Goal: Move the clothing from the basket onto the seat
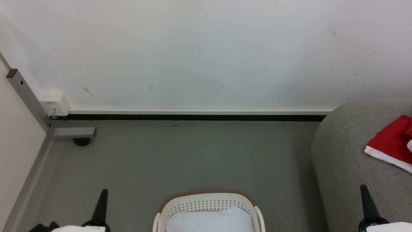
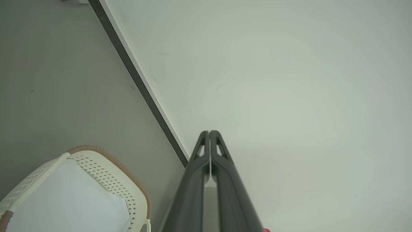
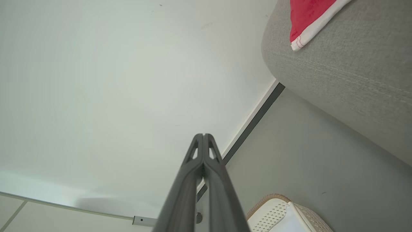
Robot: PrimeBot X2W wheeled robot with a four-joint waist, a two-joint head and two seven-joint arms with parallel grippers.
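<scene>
The white perforated basket (image 1: 209,201) with its brown rim stands on the floor at the bottom centre, with a pale white cloth (image 1: 209,220) inside it. A red garment with a white striped hem (image 1: 391,145) lies on the grey seat (image 1: 344,154) at the right. My left gripper (image 1: 102,198) stands shut and empty at the lower left, left of the basket. Shut and empty too, my right gripper (image 1: 365,195) is at the lower right in front of the seat. The wrist views show the fingers pressed together, the left gripper (image 2: 209,132) and the right gripper (image 3: 203,135) pointing towards the wall.
A white wall with a dark baseboard (image 1: 193,116) runs across the back. A grey metal frame with a foot (image 1: 72,132) and a white box (image 1: 55,103) sits at the left corner. Grey floor (image 1: 193,154) lies open between basket and wall.
</scene>
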